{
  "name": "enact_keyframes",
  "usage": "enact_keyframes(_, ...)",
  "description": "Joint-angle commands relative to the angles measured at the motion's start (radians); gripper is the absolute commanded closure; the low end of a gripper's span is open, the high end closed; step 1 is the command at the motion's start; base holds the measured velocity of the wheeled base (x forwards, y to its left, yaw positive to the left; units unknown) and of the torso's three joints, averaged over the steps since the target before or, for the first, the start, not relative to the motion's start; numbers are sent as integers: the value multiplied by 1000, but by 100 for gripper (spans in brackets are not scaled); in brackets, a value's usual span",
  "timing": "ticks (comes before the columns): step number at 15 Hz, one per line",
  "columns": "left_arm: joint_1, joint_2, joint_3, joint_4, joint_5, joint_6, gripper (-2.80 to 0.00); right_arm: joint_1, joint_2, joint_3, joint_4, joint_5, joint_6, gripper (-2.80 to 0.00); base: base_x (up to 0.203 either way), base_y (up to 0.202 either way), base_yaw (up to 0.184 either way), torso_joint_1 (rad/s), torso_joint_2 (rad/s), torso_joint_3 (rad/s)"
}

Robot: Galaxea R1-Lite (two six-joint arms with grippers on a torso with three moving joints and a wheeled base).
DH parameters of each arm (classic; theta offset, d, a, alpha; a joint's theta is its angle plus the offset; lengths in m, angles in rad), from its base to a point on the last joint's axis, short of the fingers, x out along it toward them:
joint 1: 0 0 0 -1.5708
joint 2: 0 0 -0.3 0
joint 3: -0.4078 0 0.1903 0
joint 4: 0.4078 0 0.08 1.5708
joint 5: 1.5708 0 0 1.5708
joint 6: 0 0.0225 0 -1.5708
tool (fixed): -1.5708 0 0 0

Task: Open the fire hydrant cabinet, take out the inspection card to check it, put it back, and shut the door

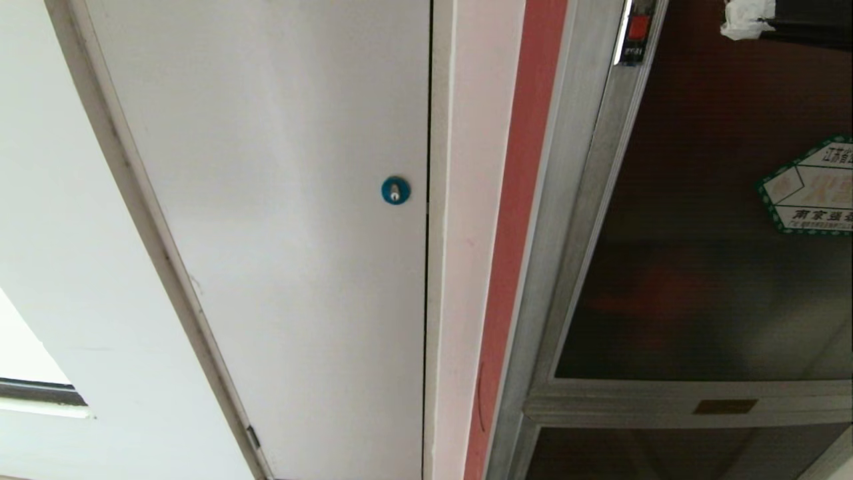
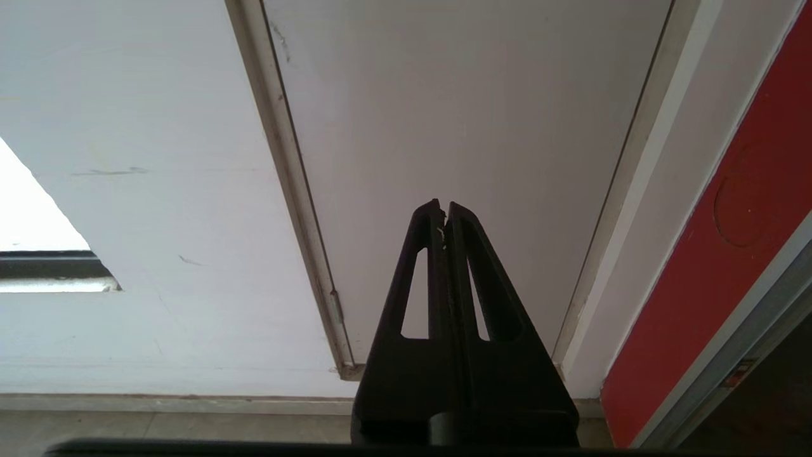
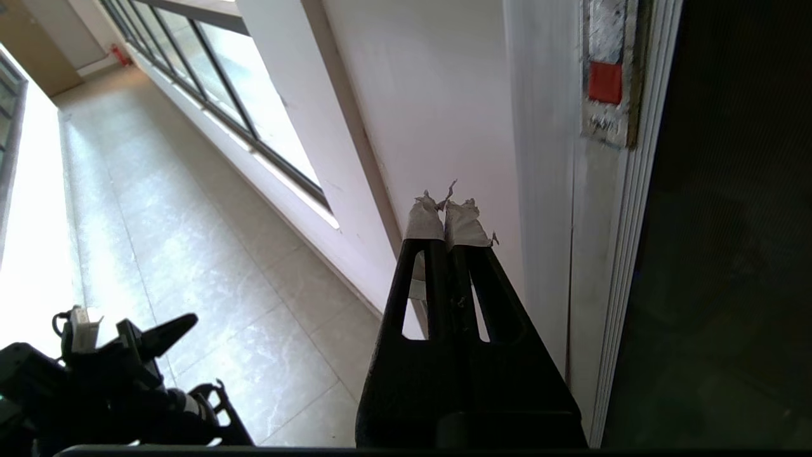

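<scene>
The door [image 3: 723, 254] is shut in the fire hydrant cabinet [image 1: 573, 200], its red latch [image 3: 604, 82] just ahead of the clenched, empty right claw [image 3: 449, 206]; the left claw [image 2: 443, 208], also clenched, faces the white panel [image 2: 457, 114].

Red latch [image 1: 638, 27], dk tinted door [image 1: 700, 280]

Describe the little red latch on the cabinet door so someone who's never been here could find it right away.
Find the tall silver-framed cabinet right of the white panel with the blue round lock. Its upper door is dark tinted glass with a green-bordered hexagonal sticker. The latch is a small red square in a metal plate on the door's frame edge nearest the white panel, above the sticker, the frame's upper red spot.
</scene>
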Motion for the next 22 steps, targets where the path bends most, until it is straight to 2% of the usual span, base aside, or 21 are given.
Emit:
enact_keyframes(1, 0, 0, 0, 0, 0, 0, 0, 1, 51, -36, -1, 5, 3, 0, 0, 0, 0, 0, 0, 0)
enact_keyframes(10, 1, 0, 0, 0, 0, 0, 0, 2, 169, -151, -8, 7, 32, 0, 0, 0, 0, 0, 0, 0)
enact_keyframes(22, 0, 0, 0, 0, 0, 0, 0, 1, 214, -203, -8, 0, 40, 0, 0, 0, 0, 0, 0, 0)
